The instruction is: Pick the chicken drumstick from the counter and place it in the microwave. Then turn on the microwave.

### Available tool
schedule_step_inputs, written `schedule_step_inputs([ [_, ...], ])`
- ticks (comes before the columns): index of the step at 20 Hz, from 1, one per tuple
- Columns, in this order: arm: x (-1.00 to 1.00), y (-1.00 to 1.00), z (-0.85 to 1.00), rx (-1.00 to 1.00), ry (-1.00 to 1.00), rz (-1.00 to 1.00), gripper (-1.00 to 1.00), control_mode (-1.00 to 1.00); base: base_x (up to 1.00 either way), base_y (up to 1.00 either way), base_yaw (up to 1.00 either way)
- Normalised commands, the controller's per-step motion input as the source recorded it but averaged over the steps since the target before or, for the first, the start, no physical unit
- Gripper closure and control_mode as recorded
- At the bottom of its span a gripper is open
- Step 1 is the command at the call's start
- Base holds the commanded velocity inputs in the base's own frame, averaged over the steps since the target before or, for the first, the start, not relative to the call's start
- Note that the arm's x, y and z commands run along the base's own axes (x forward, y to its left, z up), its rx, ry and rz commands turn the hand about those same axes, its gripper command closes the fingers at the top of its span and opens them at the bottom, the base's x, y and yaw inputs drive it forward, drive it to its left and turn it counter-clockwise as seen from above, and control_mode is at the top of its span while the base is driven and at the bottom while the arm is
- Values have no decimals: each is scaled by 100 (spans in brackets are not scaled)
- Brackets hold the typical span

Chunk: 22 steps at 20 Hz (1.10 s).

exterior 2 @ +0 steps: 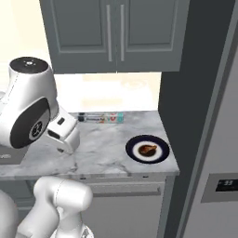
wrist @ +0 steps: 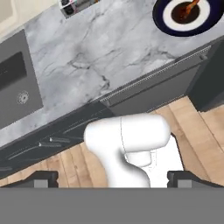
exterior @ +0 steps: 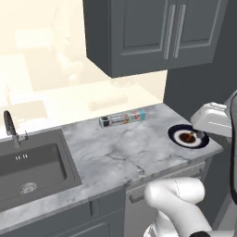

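Note:
The chicken drumstick (exterior: 187, 136) (exterior 2: 148, 150) (wrist: 189, 8) is a small brown-red lump lying on a dark round plate (exterior: 177, 140) (exterior 2: 133, 152) (wrist: 161, 17) at the right end of the marbled counter (exterior: 125, 148) (exterior 2: 102, 148) (wrist: 100, 48). My gripper (wrist: 114, 179) is open, its two dark fingertips (wrist: 41, 177) far apart with nothing between them. It looks down from high above the counter's front edge, well short of the plate. The arm's white wrist (exterior: 210, 119) (exterior 2: 62, 132) hangs above the counter. The microwave is out of view.
A foil box (exterior: 122, 119) (exterior 2: 101, 118) (wrist: 76, 5) lies at the back of the counter. A dark sink (exterior: 28, 166) (wrist: 13, 74) with a faucet (exterior: 10, 127) is at the left. Grey upper cabinets (exterior: 152, 32) (exterior 2: 111, 32) hang overhead. A tall grey fridge (exterior 2: 218, 139) stands to the right.

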Motion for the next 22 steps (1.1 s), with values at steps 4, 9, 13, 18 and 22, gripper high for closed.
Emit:
schedule_step_inputs([
  [4,68,-38,0,-2,12,-39,-100,-100,0,0,0],
  [9,64,-42,-4,-3,11,-41,-100,-100,0,0,0],
  [13,49,-47,-30,0,12,-36,-100,-100,0,0,0],
  [18,51,-47,-48,0,11,-22,-100,-100,0,0,0],
  [22,53,-18,-51,0,10,-14,-100,-100,0,0,0],
])
